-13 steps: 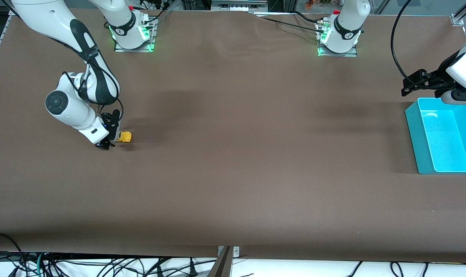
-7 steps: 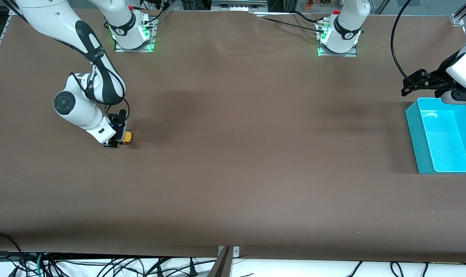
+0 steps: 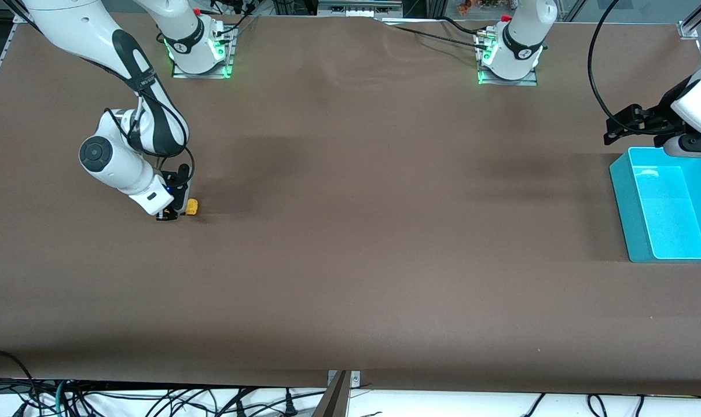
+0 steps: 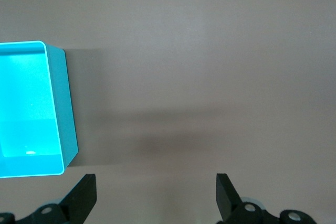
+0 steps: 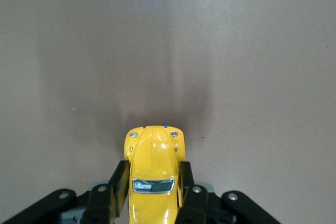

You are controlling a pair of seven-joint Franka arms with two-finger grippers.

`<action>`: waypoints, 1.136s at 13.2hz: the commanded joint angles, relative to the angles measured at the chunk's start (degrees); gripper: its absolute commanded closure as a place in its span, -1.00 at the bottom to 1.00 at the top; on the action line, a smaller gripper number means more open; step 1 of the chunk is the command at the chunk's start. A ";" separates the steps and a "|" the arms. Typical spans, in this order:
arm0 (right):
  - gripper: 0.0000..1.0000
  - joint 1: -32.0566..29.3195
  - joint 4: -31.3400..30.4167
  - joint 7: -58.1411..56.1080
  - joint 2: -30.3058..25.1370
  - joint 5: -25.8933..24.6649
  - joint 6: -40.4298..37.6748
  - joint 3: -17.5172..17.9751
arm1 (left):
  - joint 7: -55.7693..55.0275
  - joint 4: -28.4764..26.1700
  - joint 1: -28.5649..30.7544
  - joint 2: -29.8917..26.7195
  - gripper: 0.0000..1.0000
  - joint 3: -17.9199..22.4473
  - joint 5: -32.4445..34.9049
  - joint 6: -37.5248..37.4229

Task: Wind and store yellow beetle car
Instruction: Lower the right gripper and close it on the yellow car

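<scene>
We see the right gripper (image 3: 173, 213) clamped on the tiny bright-yellow beetle toy car (image 5: 153, 174), down on the brown table (image 3: 350, 231) toward the right arm's end. The left gripper (image 4: 155, 200) waits, fingers spread, beside the open turquoise plastic bin (image 3: 663, 205).

— What did we find on the table (image 3: 350, 243)?
— It wore a plain brown cover. A turquoise bin (image 3: 665, 204) sat on it at the left arm's end.
— And the yellow beetle car (image 3: 192, 207)?
— We saw it on the cover well apart from the bin, toward the right arm's end, its nose pointing toward the bin.
</scene>
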 commanded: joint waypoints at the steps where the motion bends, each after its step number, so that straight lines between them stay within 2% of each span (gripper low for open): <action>1: 0.36 -1.85 -1.16 -2.74 -0.27 1.00 1.16 0.61 | 0.21 1.99 0.29 0.90 -1.00 -0.30 0.94 -1.41; 3: 0.61 -2.47 -1.16 -3.18 0.08 1.00 1.34 0.61 | 0.21 1.99 0.21 0.90 -1.00 -0.30 0.94 -1.41; 15: 0.62 -9.23 -1.16 -12.66 1.66 1.00 1.60 0.70 | 0.21 1.99 0.21 0.90 -1.00 -0.30 0.94 -1.41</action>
